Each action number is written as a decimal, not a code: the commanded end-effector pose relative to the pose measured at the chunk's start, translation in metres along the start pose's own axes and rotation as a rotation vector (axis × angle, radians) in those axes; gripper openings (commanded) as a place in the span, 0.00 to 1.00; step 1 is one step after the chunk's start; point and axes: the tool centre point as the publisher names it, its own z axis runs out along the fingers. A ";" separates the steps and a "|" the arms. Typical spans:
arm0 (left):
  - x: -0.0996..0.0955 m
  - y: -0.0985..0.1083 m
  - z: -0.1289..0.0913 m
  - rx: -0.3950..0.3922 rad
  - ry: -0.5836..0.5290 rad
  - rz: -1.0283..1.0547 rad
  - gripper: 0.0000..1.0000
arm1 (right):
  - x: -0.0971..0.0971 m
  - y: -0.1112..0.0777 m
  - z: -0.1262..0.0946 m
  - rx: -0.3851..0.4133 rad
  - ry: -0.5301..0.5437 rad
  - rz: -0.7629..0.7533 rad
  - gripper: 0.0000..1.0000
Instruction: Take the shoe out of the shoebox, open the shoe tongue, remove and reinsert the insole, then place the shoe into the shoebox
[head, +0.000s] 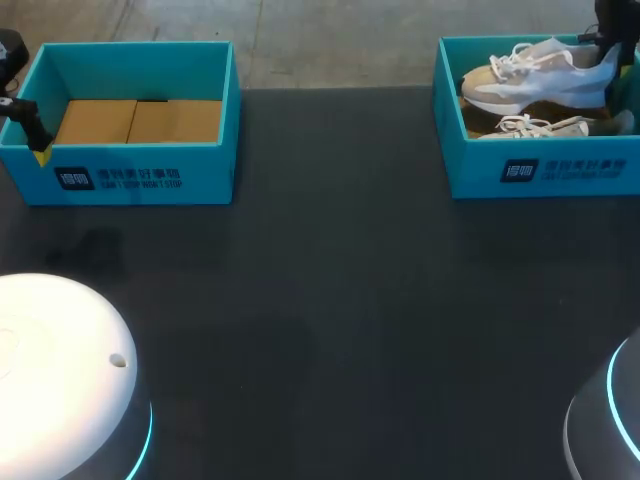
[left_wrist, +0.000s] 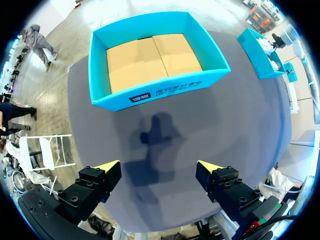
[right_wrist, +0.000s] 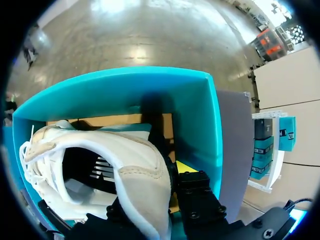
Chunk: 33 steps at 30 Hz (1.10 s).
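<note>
Right claw (right_wrist: 146, 176) grips shoe (head: 530, 76) (toe leftward).

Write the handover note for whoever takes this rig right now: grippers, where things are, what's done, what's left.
Left gripper: open, holding nothing, above the table in front of the empty box.
Right gripper: inside the shoebox, shut on the heel of the upper shoe. A second shoe lies beside it in the same box.
Done: the work on the shoe, now being lowered back into the box.
Left: finish lowering it into the shoebox and let go.
</note>
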 end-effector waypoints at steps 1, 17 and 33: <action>0.000 0.000 0.000 -0.002 -0.002 0.000 1.00 | 0.003 0.007 0.010 0.012 -0.003 0.001 0.00; 0.000 0.000 0.000 -0.002 -0.002 0.000 1.00 | 0.004 0.006 0.039 0.042 0.005 0.004 0.00; 0.000 0.000 0.000 -0.002 -0.002 0.000 1.00 | 0.008 0.007 0.055 0.062 -0.005 0.011 0.00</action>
